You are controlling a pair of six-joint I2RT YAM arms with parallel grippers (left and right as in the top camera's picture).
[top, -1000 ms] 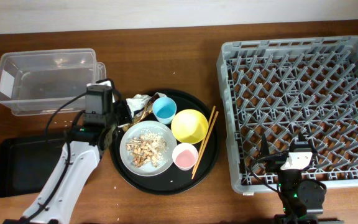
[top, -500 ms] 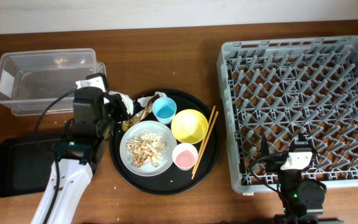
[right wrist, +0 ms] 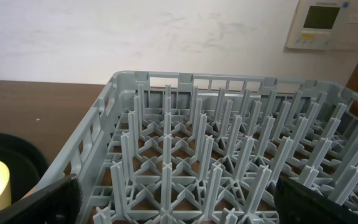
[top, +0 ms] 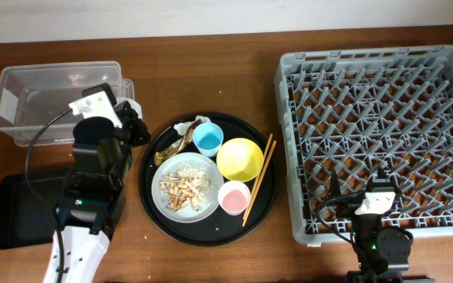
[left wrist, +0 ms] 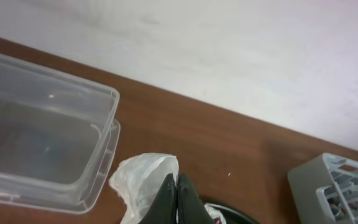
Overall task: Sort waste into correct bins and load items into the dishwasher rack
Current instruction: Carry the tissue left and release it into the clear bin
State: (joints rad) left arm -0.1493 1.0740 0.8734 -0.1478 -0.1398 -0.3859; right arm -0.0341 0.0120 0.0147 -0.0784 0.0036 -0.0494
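The left end effector [left wrist: 176, 191] is pinched shut on the white wrapper [left wrist: 143, 179], just beside the right end of the clear box [left wrist: 36, 124] at the counter's [left wrist: 229, 143] far left corner. A brown-gold scrap [top: 171, 148] lies on the round tray [top: 211, 229] mid-counter, with the plate [top: 160, 203] of crumbs [top: 185, 187], the bowl [top: 240, 159] and the chopsticks [top: 259, 179]. The right end effector [right wrist: 176, 193] stands wide open and empty at the near edge of the rack [top: 376, 118], which fills the counter's right side.
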